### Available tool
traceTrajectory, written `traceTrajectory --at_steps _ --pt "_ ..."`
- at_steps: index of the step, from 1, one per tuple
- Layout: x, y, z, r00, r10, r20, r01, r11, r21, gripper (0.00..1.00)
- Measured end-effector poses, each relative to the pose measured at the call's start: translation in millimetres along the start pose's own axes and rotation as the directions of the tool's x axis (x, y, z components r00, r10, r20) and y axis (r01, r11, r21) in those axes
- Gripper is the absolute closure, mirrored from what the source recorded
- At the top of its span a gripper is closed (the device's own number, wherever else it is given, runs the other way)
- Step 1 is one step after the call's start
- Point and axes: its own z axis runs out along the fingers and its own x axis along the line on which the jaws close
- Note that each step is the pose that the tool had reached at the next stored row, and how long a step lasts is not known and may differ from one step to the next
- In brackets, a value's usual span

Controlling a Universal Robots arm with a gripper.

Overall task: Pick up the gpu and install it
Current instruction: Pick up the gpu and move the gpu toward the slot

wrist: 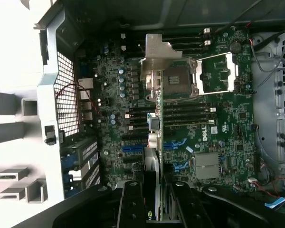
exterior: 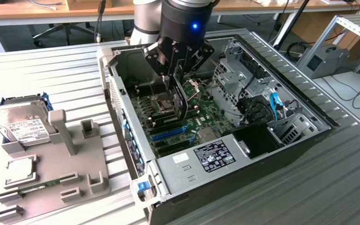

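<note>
Item under inspection: the gpu [exterior: 180, 101], a thin flat green circuit-board card with a silver metal end bracket. It is off the table [exterior: 55, 70], a ribbed grey metal surface, and hangs on edge inside the open black and silver computer case [exterior: 305, 136]. The card stands over the green motherboard [exterior: 202, 117], near its middle.

The black multi-fingered pincer [exterior: 176, 77] at the end of the arm is clenched on the upper edge of the gpu, with fingers on both faces of the card. In the wrist view the pincer [wrist: 156, 190] shows a dark finger on each side of the gpu [wrist: 157, 59], which is seen edge-on, its silver bracket at the far end. The card's line runs across the motherboard [wrist: 218, 123], beside the open metal processor socket [wrist: 199, 76] and over the row of mostly black expansion slots [wrist: 133, 148]. Whether the lower edge touches a slot cannot be told.

A silver power supply box with a black label [exterior: 208, 157] sits in the case at the near end.

On the exterior view's left, a grey moulded holder tray [exterior: 48, 197] lies on the table, well apart from the case. It carries a silver hard drive with a white label [exterior: 20, 126], a square silver processor chip [exterior: 20, 168] and a narrow green memory stick [exterior: 39, 186].
</note>
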Motion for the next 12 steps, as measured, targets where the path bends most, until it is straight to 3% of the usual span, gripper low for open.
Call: traceTrajectory --at_steps 12 --pt "-14.7 1.2 3.7 1.0000 0.000 -0.0001 0.000 1.0000 0.0001 0.74"
